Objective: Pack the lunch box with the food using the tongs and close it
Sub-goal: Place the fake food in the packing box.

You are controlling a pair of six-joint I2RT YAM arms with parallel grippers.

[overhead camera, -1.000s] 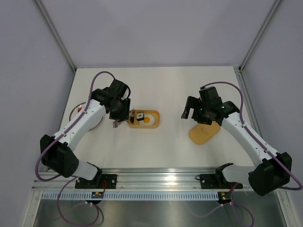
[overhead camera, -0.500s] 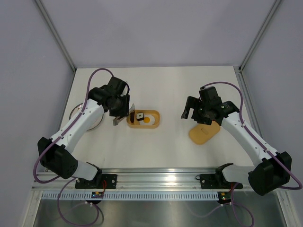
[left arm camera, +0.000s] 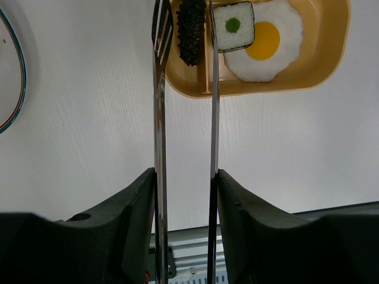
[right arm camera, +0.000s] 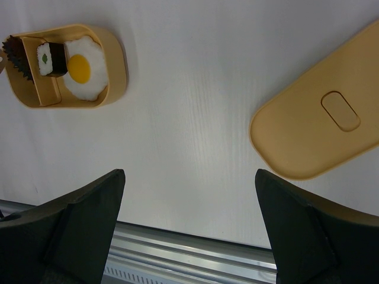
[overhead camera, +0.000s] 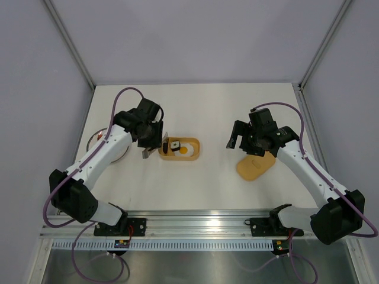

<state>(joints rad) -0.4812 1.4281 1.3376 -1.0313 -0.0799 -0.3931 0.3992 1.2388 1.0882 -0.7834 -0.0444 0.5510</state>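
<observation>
Silver tongs (left arm camera: 159,118), gripped in the left jaws, reach into the yellow lunch box (left arm camera: 266,89) on the bench (left arm camera: 89,148) to place food (left arm camera: 263,41), while the empty right jaws hang wide open near the lid (right arm camera: 314,136).

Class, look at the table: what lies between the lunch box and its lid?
Nothing lies there: only bare white table separates the lunch box from the lid, as the right wrist view shows most clearly.

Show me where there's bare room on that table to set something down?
Widest bare stretch: between the lunch box and its lid. The far table behind both is bare too. It's crowded between box and plate, where the tongs hang.
</observation>
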